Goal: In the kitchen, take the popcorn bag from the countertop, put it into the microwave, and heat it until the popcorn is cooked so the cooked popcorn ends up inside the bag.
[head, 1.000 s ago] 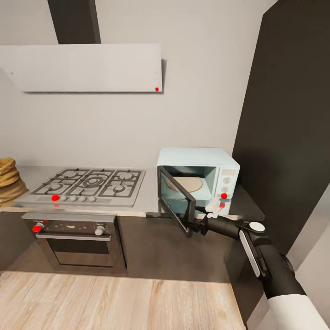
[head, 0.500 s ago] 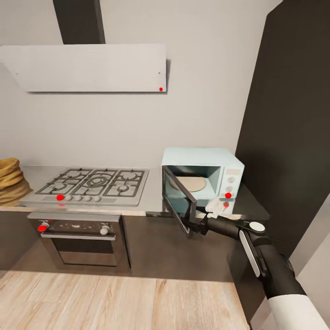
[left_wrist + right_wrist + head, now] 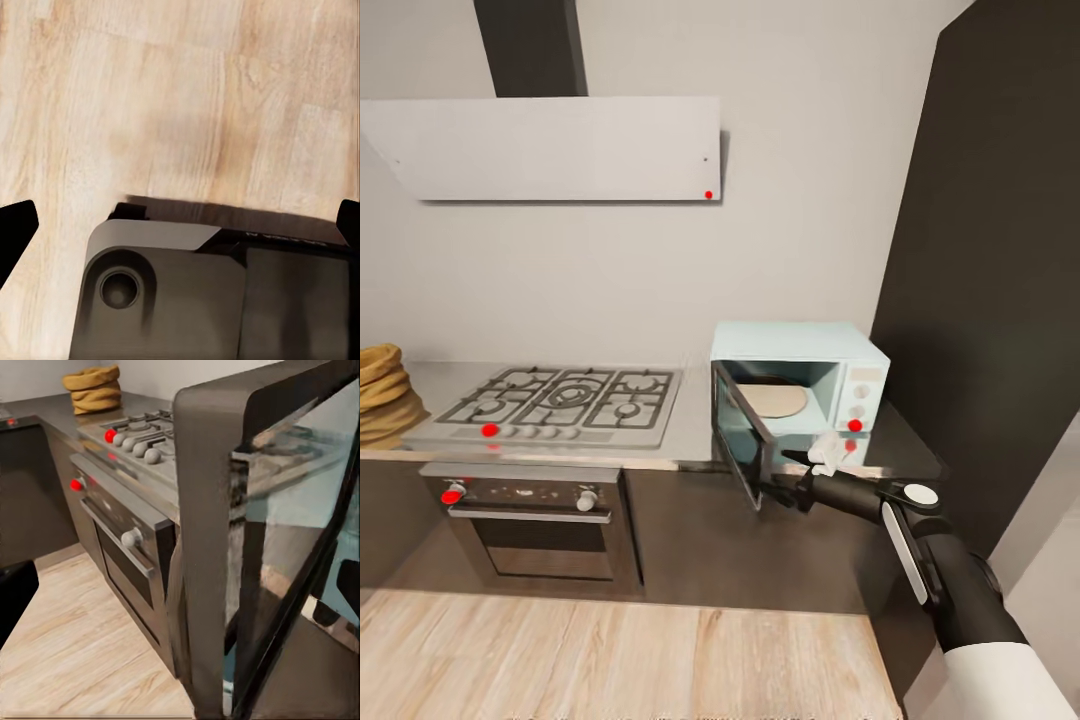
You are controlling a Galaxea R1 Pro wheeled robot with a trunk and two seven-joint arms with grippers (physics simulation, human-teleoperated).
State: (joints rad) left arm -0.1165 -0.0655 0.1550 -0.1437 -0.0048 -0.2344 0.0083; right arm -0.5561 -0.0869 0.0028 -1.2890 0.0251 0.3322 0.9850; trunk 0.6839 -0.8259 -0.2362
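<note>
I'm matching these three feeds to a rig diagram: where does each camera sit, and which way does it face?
Head view: on the robot's head, facing forward and down at the microwave, its open door and the hob; the right arm reaches in, its right hand at the door.
Left wrist view: on the left arm, facing down at the wood floor; dark fingertips at the edges, robot body below.
Right wrist view: on the right arm, close against the door.
Shared: head and right wrist views both show door, hob and oven.

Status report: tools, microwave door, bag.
Right tool at the microwave door edge, door part open. Microwave turntable holding a flat, round beige item. Left tool over wood floor, fingers spread. Whitish crumpled thing above the right wrist, identity unclear.
</note>
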